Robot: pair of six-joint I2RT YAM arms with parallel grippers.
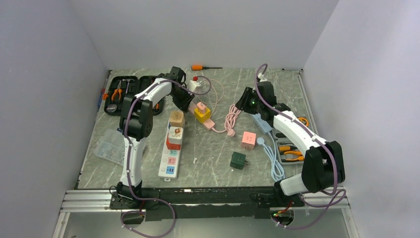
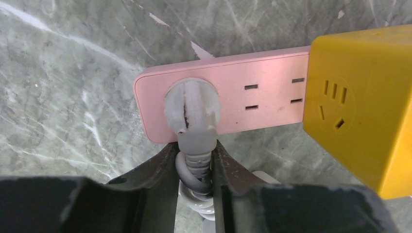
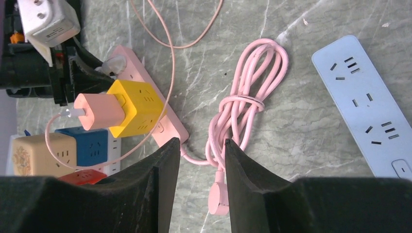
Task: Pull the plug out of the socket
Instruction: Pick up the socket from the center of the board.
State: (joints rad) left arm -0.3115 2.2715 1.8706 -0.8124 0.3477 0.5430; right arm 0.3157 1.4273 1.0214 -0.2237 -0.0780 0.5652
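A grey round plug [image 2: 192, 104] sits in the end socket of a pink power strip [image 2: 262, 94] lying on the marble table. My left gripper [image 2: 196, 148] is shut on the plug's ribbed neck, one finger pressed on each side, with its coiled cord [image 2: 204, 196] running back between them. A yellow cube adapter [image 2: 362, 102] sits near the strip's middle. From above, the left gripper [image 1: 184, 99] is at the strip's [image 1: 208, 123] far end. My right gripper [image 3: 201, 145] hangs open over the bundled pink cable [image 3: 248, 102], holding nothing.
A white power strip [image 1: 170, 161] carrying cube adapters lies on the left. A pale blue strip [image 3: 364, 102] lies on the right. A pink cube [image 1: 248, 140] and a green cube [image 1: 238, 160] stand mid-table. A tool case [image 1: 124, 91] and a screwdriver [image 1: 203, 67] are at the back.
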